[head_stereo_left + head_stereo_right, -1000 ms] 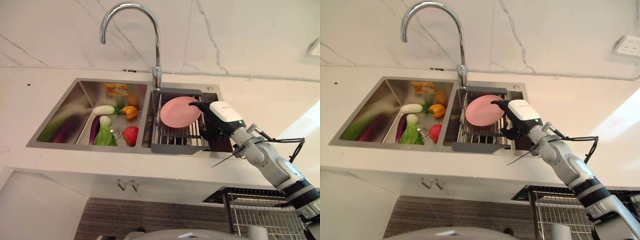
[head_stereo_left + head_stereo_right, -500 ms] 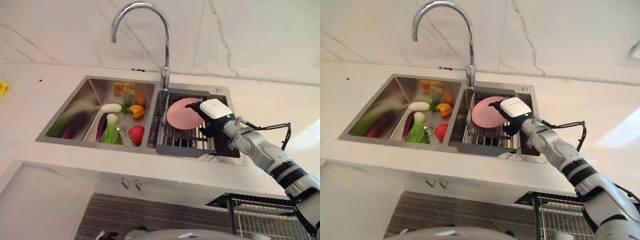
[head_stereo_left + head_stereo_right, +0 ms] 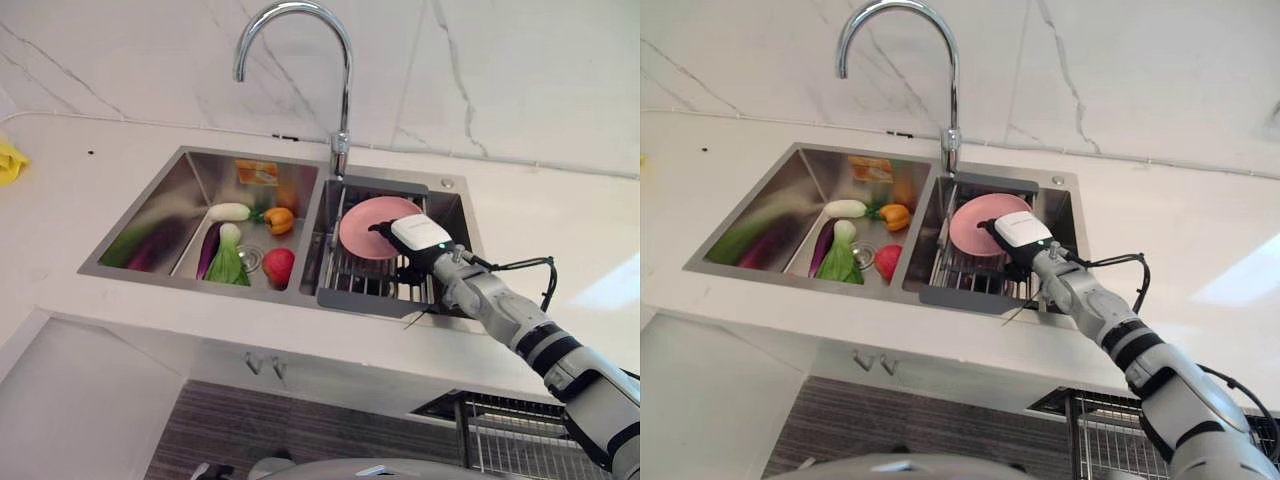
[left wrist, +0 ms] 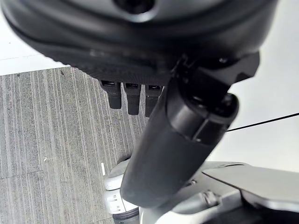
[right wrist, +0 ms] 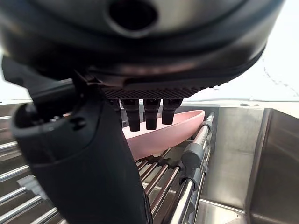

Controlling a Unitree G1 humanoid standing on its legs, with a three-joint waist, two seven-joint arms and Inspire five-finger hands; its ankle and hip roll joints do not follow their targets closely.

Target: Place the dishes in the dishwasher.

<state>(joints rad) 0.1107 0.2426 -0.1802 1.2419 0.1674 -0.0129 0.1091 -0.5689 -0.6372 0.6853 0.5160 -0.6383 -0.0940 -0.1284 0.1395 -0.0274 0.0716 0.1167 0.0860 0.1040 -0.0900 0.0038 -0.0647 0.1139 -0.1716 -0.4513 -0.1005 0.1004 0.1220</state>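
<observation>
Marble counter, rack [image 3: 370, 285] in the sink's right basin: right hand [image 3: 418, 240], fingers straight, nothing gripped, reaches the pink plate [image 3: 370, 222]. A shallow pinch could drop it.

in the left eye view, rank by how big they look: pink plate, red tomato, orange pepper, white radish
1. pink plate, clearly the largest, though the right hand covers its right edge
2. red tomato
3. white radish and orange pepper: too alike to rank; the radish is longer, the pepper stubbier
</observation>
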